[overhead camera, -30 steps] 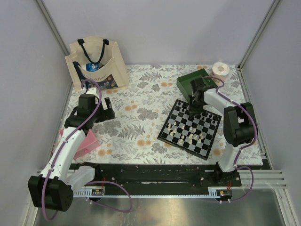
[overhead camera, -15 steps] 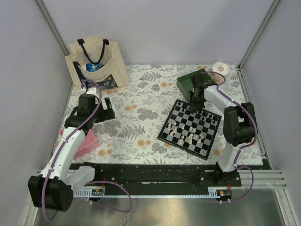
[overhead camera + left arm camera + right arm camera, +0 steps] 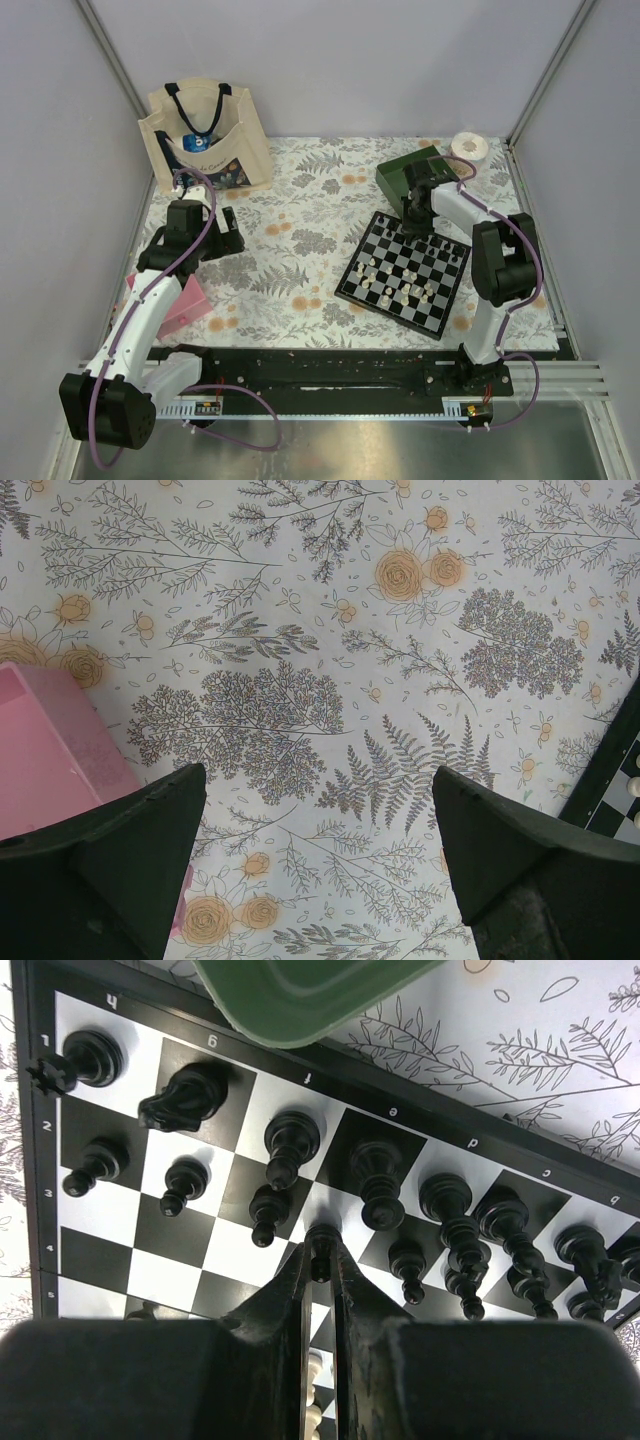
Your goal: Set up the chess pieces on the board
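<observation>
The board (image 3: 441, 266) lies right of centre, with cream-white chess pieces (image 3: 405, 293) on its near rows. In the right wrist view, black chess pieces (image 3: 290, 1145) stand in two rows along the board's (image 3: 100, 1260) far edge. My right gripper (image 3: 320, 1250) is shut on a small black pawn (image 3: 321, 1236), whose base is at a white square in the pawn row. From above, this gripper (image 3: 413, 214) is over the board's far edge. My left gripper (image 3: 320, 780) hangs open over bare tablecloth, left of the board (image 3: 610, 810).
A green tray (image 3: 405, 172) sits just behind the board, its rim (image 3: 300, 1005) close above the black back row. A paper roll (image 3: 468, 148) stands at the back right and a tote bag (image 3: 205, 135) at the back left. A pink box (image 3: 50, 740) lies beside my left fingers.
The right wrist drew back toward the green tray, then came forward a little to the board's far rows, staying shut throughout. The left arm has not moved.
</observation>
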Controlling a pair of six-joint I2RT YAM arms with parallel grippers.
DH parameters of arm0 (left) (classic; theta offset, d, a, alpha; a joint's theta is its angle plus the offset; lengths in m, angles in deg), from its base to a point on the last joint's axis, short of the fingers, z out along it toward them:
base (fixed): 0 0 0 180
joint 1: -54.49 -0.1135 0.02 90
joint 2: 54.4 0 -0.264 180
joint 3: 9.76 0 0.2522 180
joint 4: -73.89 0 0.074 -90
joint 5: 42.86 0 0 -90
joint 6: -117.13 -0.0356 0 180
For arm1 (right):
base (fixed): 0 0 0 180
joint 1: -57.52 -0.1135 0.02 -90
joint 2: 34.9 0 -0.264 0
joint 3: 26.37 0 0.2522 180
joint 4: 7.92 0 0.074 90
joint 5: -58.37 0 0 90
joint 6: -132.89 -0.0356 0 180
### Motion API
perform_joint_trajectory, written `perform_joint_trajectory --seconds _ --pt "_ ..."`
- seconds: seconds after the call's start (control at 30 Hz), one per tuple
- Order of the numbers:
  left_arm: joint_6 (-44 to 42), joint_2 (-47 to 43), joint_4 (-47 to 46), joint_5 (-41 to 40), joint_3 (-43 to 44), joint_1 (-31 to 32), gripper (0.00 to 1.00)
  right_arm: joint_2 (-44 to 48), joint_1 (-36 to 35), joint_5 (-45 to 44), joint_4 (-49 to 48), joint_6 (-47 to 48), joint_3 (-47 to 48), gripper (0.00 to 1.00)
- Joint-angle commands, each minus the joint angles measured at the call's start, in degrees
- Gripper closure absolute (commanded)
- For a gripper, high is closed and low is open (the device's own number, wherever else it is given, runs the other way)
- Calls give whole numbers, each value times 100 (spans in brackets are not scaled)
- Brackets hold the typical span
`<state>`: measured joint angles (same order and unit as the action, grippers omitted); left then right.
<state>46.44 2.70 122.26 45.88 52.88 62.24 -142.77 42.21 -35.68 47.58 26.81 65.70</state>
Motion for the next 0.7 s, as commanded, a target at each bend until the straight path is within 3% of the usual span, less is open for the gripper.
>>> perform_joint_trajectory --seconds 0.0,0.67 --pt "-41 -24 -130 99 236 -19 1 109 37 -201 -104 -1 -131 87" --pt "-41 -6 -139 99 245 -19 1 -14 142 -140 -236 -45 -87 86"
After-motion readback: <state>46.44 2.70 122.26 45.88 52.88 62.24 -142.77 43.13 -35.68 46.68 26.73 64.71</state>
